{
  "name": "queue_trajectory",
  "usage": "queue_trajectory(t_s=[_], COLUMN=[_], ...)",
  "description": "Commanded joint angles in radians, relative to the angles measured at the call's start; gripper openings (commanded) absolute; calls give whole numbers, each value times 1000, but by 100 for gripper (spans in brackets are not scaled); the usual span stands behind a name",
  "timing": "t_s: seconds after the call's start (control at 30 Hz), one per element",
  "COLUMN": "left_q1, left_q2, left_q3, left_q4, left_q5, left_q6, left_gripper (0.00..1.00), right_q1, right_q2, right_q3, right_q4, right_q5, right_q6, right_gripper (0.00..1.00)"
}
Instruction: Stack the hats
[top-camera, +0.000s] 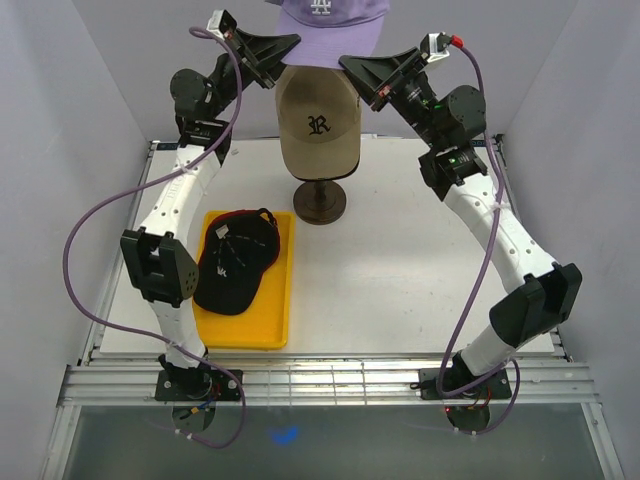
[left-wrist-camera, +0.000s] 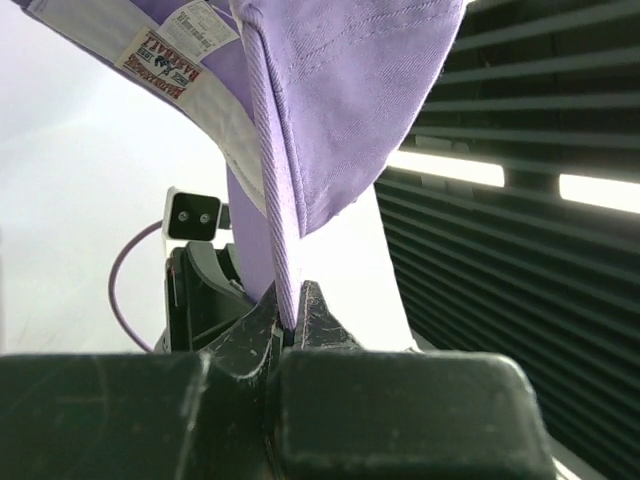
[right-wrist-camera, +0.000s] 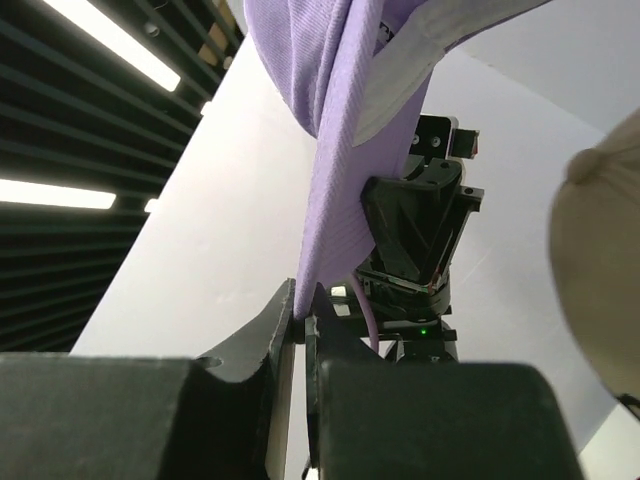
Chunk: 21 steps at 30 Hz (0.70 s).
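Observation:
A lavender hat (top-camera: 330, 25) hangs high at the back, above a tan hat (top-camera: 318, 125) with a dark R that sits on the mannequin head. My left gripper (top-camera: 290, 42) is shut on the lavender hat's left edge, and its jaws pinch the fabric (left-wrist-camera: 290, 200) in the left wrist view (left-wrist-camera: 290, 318). From the other side, my right gripper (top-camera: 348, 63) is shut on the hat's right edge, with purple cloth (right-wrist-camera: 340, 150) rising from its tips (right-wrist-camera: 305, 310). The tan hat (right-wrist-camera: 600, 270) shows at the right of the right wrist view. A black hat (top-camera: 235, 262) lies in the yellow tray.
The yellow tray (top-camera: 275, 320) lies on the table's left half, near the left arm. The mannequin's dark round stand (top-camera: 320, 200) is at the back centre. White walls close in on the left, right and back.

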<state>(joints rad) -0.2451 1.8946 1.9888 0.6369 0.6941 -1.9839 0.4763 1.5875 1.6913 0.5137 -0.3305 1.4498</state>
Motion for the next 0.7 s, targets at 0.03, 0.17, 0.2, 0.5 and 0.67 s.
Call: queue_trajectory(t_s=[0.03, 0.17, 0.2, 0.5, 0.67], left_q1=[-14, -8, -5, 12, 21], left_q2=[-12, -48, -60, -184, -216], left_q3=[-11, -100, -122, -349, -387], left_q4=[-54, -36, -25, 50, 75], left_q5=[18, 33, 35, 42, 51], left_q6=[37, 46, 56, 57, 59], left_gripper=[0, 0, 0, 0, 0], right_q1=[24, 24, 24, 22, 21], right_q2=[40, 32, 20, -29, -41], right_q3=[-19, -82, -96, -214, -237], right_q4=[19, 43, 45, 57, 49], right_q5=[-140, -148, -148, -154, -160], right_q6=[-58, -55, -61, -80, -97], right_gripper=[8, 8, 8, 8, 8])
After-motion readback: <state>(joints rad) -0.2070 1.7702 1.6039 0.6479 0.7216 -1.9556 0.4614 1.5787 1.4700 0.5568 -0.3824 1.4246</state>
